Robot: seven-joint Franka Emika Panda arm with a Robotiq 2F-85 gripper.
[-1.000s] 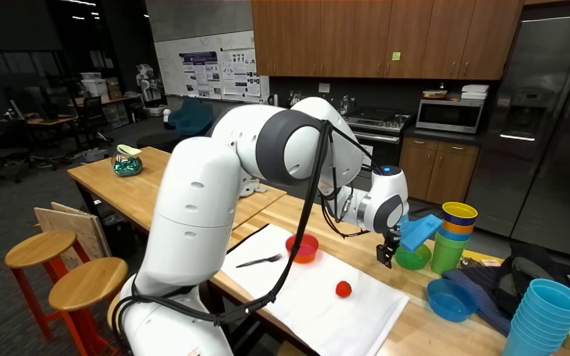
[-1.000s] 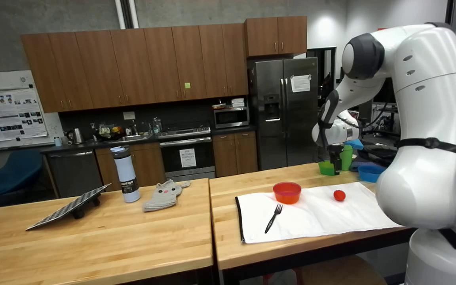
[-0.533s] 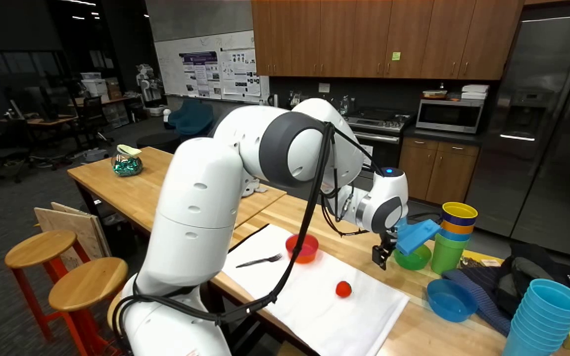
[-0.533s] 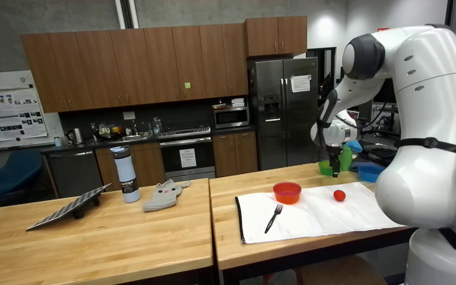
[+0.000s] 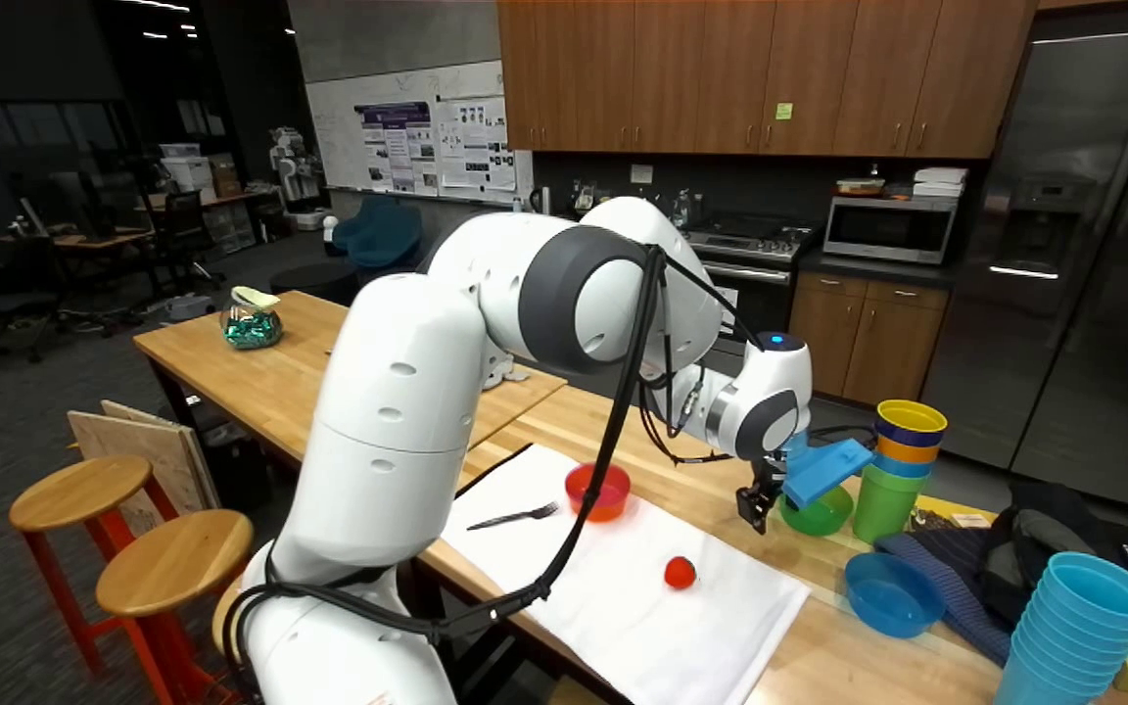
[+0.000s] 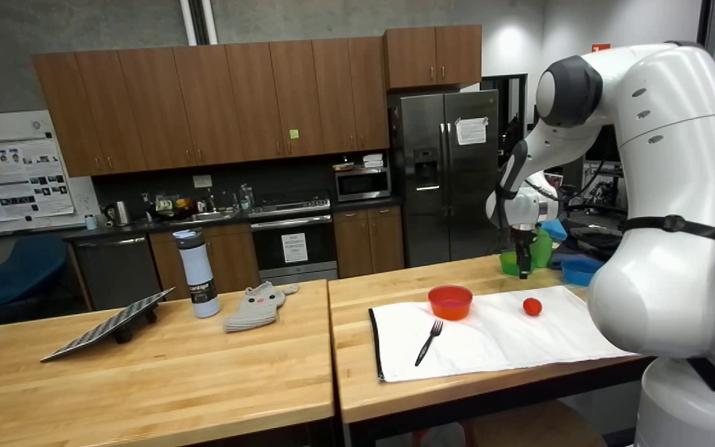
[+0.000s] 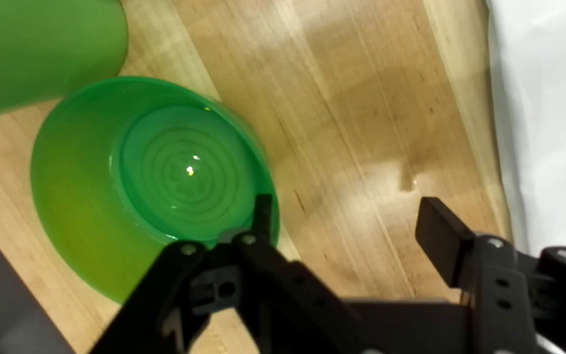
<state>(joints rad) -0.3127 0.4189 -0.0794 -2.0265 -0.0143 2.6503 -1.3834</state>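
Our green bowl, upright
We see it translucent and round, concentric rings on its base, open side up on the wooden table.

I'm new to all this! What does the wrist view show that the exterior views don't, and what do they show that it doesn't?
Only the wrist view shows the faint rings on the floor of the green bowl and, clearly, the wide gap between the two sides of the hand.

Only the exterior views show the red bowl, fork, red ball, blue bowl and fridge.

All share the green bowl, the hand, the green cup, the cloth and the table.
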